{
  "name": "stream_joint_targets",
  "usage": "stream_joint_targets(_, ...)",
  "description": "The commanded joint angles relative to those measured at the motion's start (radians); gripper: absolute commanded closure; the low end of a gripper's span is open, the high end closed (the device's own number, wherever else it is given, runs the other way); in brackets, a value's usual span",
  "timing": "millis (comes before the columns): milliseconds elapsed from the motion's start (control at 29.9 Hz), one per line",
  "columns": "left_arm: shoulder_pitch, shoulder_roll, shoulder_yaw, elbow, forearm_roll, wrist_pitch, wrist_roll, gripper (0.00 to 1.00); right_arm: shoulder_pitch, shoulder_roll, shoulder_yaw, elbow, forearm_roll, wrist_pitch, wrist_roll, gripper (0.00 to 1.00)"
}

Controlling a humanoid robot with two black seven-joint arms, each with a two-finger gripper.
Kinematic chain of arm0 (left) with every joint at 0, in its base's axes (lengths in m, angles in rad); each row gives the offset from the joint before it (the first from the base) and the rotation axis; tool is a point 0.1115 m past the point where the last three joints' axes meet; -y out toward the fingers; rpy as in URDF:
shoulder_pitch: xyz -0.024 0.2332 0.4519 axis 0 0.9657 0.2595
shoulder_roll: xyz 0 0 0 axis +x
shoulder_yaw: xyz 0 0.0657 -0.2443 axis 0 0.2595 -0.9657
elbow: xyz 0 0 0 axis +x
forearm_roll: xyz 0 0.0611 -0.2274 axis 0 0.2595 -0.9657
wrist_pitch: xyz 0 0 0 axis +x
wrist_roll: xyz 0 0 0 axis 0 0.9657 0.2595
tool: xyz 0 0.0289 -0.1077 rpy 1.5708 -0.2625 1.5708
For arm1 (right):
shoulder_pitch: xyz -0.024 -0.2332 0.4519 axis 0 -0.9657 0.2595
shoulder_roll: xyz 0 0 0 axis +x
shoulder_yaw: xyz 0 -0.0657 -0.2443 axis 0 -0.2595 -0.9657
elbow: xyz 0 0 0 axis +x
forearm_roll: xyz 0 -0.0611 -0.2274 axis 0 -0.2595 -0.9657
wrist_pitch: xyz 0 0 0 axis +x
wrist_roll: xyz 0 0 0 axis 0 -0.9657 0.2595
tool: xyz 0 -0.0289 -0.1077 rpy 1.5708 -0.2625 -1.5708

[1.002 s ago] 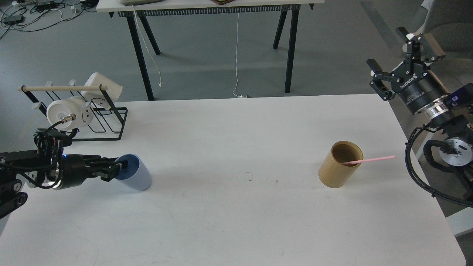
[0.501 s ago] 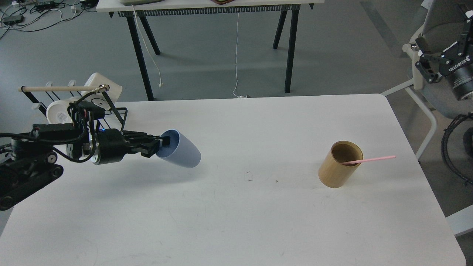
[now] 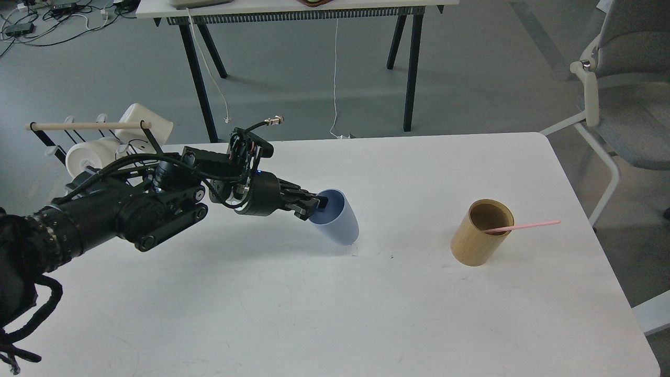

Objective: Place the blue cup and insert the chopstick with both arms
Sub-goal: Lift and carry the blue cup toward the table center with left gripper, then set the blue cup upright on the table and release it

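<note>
Near the middle of the white table I hold the light-blue cup tilted, its mouth toward the left and its base low near the tabletop. My left gripper is shut on its rim, one finger inside the mouth. The pink chopstick leans out of the tan wooden cylinder cup at the right, its free end pointing right. My right arm and its gripper are out of view.
A black wire rack with white mugs and a pale wooden rod stands at the table's far left. A grey chair stands off the right edge. Another table's black legs stand behind.
My left arm has carried the blue cup from the left side to the table's middle and raised it. My right gripper has risen and left the view.
</note>
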Motion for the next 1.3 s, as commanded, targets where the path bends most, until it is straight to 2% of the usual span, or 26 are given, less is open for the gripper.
stream_joint_targets(0,-0.031,-0.088,0.092,0.083,0.007,0.005,0.000,0.97,-0.006,0.006,-0.004,0.000,0.000,0.000,0.000,0.01)
stream_joint_targets(134,-0.034,-0.171,0.138,0.170,0.092,0.009,0.000,0.97,-0.006,0.008,-0.005,0.000,0.000,0.000,0.000,0.01)
stream_joint_targets(367,-0.033,-0.195,0.131,0.189,0.118,0.012,0.000,0.96,-0.010,0.008,-0.007,-0.002,0.000,0.000,0.000,0.01)
stream_joint_targets(635,-0.042,-0.139,0.122,0.164,0.107,0.005,0.000,0.96,-0.013,0.009,-0.009,0.000,0.000,0.000,0.000,0.01)
stream_joint_targets(869,-0.060,-0.070,0.037,0.031,0.109,-0.046,0.000,0.96,-0.015,0.017,-0.009,0.000,0.000,0.000,0.000,0.01)
stream_joint_targets(1269,-0.054,-0.089,0.026,0.026,0.119,-0.051,0.000,0.90,-0.016,0.019,-0.010,0.001,0.000,0.000,0.000,0.01)
